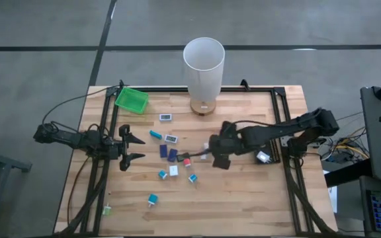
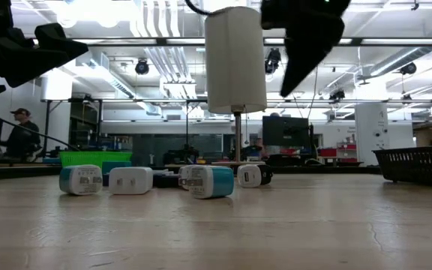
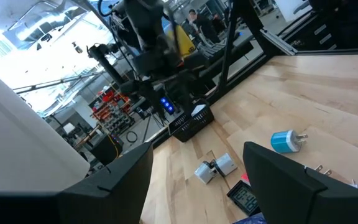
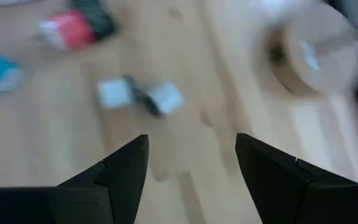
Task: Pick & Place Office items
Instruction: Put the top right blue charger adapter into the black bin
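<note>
Several small office items lie scattered on the wooden table's middle: dark blue rectangles (image 1: pixel 167 153), teal pieces (image 1: pixel 162 174), white blocks (image 1: pixel 170 139) and a red one (image 1: pixel 186 161). My right gripper (image 1: pixel 211 151) hangs open above the table just right of them, slanting down, with nothing between its fingers (image 4: pixel 191 168). Below and ahead of it lies a grey-white piece (image 4: pixel 138 96), with the red one (image 4: pixel 73 28) beyond. My left gripper (image 1: pixel 132 145) waits open and level at the table's left side, clear of the items (image 3: pixel 197 186).
A tall white cylinder (image 1: pixel 204 63) stands on a round wooden base at the far middle. A green tray (image 1: pixel 131 99) sits at the far left, a black basket (image 3: pixel 191 121) at the right. Bare wood lies toward the near edge. A person (image 2: pixel 22 135) stands far off.
</note>
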Controlling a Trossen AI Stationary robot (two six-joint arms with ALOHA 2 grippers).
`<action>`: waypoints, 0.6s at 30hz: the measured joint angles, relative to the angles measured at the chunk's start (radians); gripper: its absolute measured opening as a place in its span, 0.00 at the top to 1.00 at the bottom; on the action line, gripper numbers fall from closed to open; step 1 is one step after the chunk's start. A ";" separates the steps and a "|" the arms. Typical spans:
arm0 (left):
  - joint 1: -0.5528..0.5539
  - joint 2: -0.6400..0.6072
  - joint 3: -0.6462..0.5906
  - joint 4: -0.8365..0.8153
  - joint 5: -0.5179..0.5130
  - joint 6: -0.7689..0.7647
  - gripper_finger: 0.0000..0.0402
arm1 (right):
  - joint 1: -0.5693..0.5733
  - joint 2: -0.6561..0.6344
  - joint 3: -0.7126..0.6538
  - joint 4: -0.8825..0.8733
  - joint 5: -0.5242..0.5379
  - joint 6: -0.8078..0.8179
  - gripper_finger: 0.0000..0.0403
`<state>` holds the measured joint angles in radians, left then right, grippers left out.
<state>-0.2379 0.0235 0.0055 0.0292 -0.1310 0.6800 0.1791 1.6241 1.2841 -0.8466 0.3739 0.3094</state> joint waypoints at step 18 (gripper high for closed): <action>0.000 0.000 0.000 0.000 0.000 0.000 0.36 | 0.051 0.143 0.017 0.345 -0.170 -0.535 0.42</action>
<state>-0.2379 0.0233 0.0055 0.0289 -0.1310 0.6800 0.2300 1.7673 1.3006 -0.5014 0.2041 -0.2258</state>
